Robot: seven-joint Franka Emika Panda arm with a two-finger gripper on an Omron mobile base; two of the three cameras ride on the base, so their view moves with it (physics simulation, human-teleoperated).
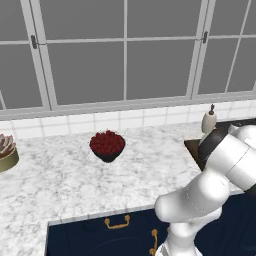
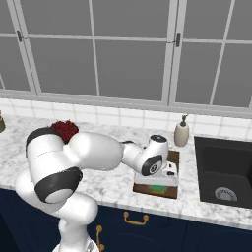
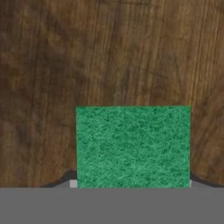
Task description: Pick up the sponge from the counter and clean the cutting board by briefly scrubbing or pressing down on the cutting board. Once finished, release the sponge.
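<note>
The green-topped sponge (image 3: 133, 146) lies flat on the dark brown wooden cutting board (image 3: 109, 52), close under the hand. My gripper (image 3: 131, 183) straddles it, a fingertip (image 3: 65, 178) pressed to each side, so it is shut on the sponge. From the right base view the gripper (image 2: 161, 181) is low over the cutting board (image 2: 173, 158), with a sliver of the sponge (image 2: 158, 188) showing beneath it. The board rests on the marbled counter (image 1: 60, 185), and its corner (image 1: 192, 149) peeks out behind my arm.
A dark bowl of red fruit (image 1: 107, 145) stands mid-counter. A soap dispenser (image 2: 182, 133) sits just behind the board, and a black sink (image 2: 224, 167) lies to its right. A potted plant (image 1: 5, 150) is at the far left.
</note>
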